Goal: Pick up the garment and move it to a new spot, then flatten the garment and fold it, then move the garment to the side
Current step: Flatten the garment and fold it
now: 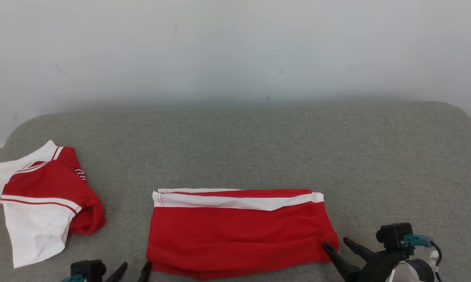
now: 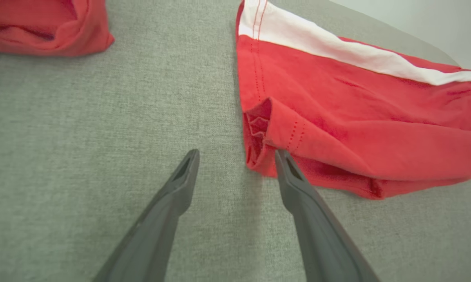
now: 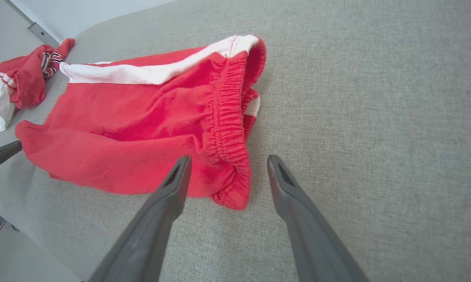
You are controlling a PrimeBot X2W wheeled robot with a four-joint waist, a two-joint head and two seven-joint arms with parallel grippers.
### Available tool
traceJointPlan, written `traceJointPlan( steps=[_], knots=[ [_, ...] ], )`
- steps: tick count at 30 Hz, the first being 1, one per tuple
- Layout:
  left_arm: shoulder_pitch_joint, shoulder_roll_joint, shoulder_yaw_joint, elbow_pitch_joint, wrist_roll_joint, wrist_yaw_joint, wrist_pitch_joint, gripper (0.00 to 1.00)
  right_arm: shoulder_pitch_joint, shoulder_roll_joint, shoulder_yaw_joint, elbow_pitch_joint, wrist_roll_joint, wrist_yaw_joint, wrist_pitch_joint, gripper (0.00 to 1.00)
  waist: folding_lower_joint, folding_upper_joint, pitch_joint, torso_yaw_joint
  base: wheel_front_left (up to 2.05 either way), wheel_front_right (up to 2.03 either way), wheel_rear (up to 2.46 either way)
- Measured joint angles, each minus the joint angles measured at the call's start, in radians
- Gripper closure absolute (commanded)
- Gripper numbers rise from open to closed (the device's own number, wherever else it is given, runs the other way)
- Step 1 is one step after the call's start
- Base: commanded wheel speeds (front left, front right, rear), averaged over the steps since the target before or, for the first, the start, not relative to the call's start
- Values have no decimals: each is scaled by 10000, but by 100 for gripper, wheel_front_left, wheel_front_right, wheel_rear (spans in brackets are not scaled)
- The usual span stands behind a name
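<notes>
so the red shorts [image 1: 235,231] are lying folded in half lengthwise and pretty flat near the front edge of the grey cushion [image 1: 259,149], white stripe [image 1: 227,201] along the far side, scrunchy elastic waistband [image 3: 227,129] at the right end, leg hems [image 2: 259,129] at the left

Observed shorts [image 1: 235,231] lying on table [image 1: 259,149], centre, toward near edge. Located shirt [image 1: 39,199] on same table, well apart to left. Found left gripper [image 1: 136,265] at shorts' near left corner, right gripper [image 1: 335,242] at near right corner.
</notes>
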Motion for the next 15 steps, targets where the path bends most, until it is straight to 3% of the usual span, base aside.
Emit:
traceJointPlan(
  steps=[8, 12, 15],
  knots=[
    [407, 550, 660, -1198, 249, 798, -12, 0, 457, -380, -516, -1402, 282, -2, -596, 0, 0, -1, -160, -41, 0, 0, 0],
    [504, 640, 1375, -2155, 671, 1507, -12, 0, 463, -481, -809, -1755, 180, -328, -932, 0, 0, -1, -193, -23, 0, 0, 0],
    [580, 683, 1620, -2746, 1101, 1618, -13, 0, 760, -587, -938, -1912, 71, -548, -1087, 0, 0, -1, -227, 37, 0, 0, 0]
  ],
)
